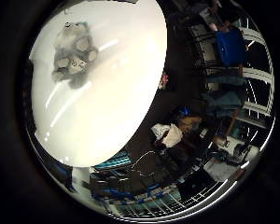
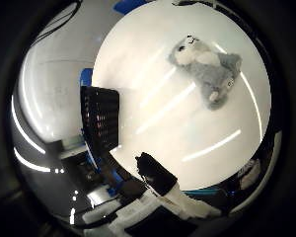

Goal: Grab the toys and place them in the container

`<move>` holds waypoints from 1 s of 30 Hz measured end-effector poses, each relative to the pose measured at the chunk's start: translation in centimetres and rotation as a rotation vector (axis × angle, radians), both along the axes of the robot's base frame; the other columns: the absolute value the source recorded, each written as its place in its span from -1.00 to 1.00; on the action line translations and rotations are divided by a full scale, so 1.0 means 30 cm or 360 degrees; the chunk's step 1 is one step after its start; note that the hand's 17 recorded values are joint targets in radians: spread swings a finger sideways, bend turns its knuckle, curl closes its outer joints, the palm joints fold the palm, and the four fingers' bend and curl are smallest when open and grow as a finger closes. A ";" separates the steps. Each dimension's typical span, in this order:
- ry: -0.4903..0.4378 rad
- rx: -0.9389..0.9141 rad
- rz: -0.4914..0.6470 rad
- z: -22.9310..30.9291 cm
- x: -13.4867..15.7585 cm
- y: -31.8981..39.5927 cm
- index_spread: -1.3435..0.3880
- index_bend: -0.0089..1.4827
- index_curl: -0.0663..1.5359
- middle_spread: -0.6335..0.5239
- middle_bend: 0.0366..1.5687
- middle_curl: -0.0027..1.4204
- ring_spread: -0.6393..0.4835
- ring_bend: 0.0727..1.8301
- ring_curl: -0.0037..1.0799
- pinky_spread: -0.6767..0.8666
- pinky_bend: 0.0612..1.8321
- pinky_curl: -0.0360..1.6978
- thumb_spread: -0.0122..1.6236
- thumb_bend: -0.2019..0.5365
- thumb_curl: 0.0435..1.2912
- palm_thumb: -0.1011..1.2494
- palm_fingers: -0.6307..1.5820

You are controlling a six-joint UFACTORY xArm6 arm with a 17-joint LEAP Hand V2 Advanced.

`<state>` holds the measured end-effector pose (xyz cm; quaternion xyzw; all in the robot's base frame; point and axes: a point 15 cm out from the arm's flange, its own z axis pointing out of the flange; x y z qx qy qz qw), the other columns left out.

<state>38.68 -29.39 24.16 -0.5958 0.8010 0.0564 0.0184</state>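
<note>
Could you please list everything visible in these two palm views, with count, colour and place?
Grey and white plush animal toy: one, grey with white patches, lying on the round white table, apart from the hand.
Round white glossy table: one, white, under the toy.
Black slatted plastic container: one, black, at the table's edge, nothing visible inside.
Blue object: one, blue, beside the container; what it is cannot be told.
Room beyond the table: dark furniture and clutter, too small to name.
Left hand: one, black and white; a black-tipped part of the fingers reaches over the table's edge, touching nothing.
</note>
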 end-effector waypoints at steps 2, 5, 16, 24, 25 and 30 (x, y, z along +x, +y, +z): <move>0.0016 0.0007 -0.0010 -0.016 0.020 0.022 0.28 -0.78 -0.60 0.47 -0.79 -0.53 0.68 -0.69 -0.52 0.55 -0.38 -0.62 0.41 -0.50 -0.62 -0.19 -0.37; 0.0031 0.0014 -0.0032 -0.035 0.046 0.042 0.29 -0.78 -0.60 0.47 -0.79 -0.53 0.68 -0.69 -0.52 0.55 -0.38 -0.62 0.41 -0.51 -0.61 -0.19 -0.37; 0.0006 -0.0026 -0.0086 -0.081 0.202 0.045 0.30 -0.79 -0.60 0.49 -0.79 -0.54 0.68 -0.68 -0.52 0.55 -0.37 -0.63 0.41 -0.51 -0.62 -0.17 -0.38; 0.0054 -0.0024 -0.0071 -0.164 0.234 0.076 0.30 -0.78 -0.60 0.49 -0.79 -0.54 0.70 -0.67 -0.52 0.55 -0.35 -0.64 0.41 -0.51 -0.61 -0.16 -0.38; 0.0053 -0.0028 -0.0059 -0.168 0.243 0.086 0.30 -0.78 -0.60 0.49 -0.79 -0.54 0.70 -0.67 -0.53 0.55 -0.35 -0.64 0.41 -0.51 -0.61 -0.16 -0.38; 0.0063 -0.0031 -0.0011 -0.194 0.272 0.129 0.30 -0.79 -0.60 0.49 -0.77 -0.53 0.69 -0.67 -0.53 0.56 -0.34 -0.64 0.41 -0.51 -0.61 -0.14 -0.37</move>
